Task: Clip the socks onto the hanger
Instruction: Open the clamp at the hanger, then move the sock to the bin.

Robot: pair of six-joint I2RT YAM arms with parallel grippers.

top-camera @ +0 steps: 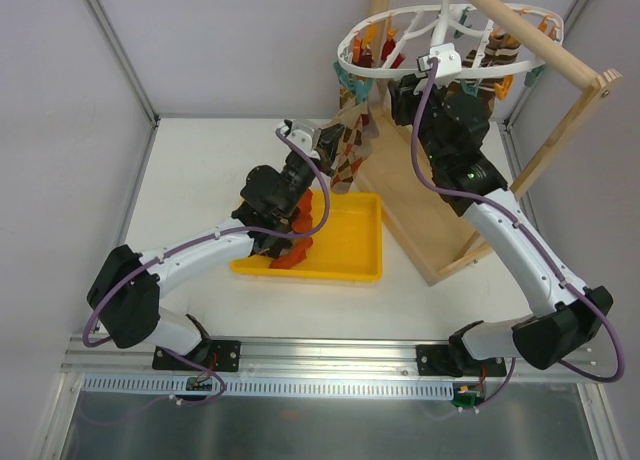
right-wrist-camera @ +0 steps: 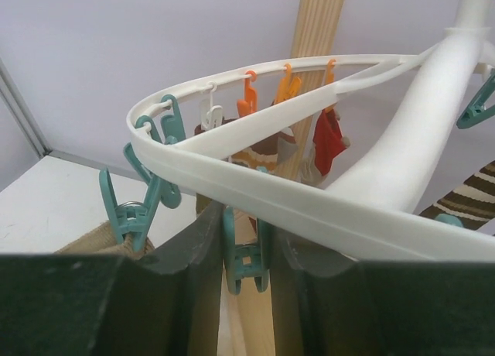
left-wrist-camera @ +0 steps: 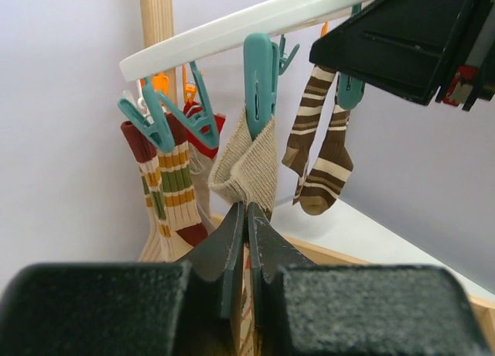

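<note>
Left wrist shows our left gripper pinched on the sock, its cuff inside the teal clothespin hung from the hanger and squeezed by our right gripper; next, we judge, the left eases off first.

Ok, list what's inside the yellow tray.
Orange-red socks lie in the left part of the yellow tray; the right part is bare. The left arm covers that corner, so more socks there cannot be ruled out.
</note>
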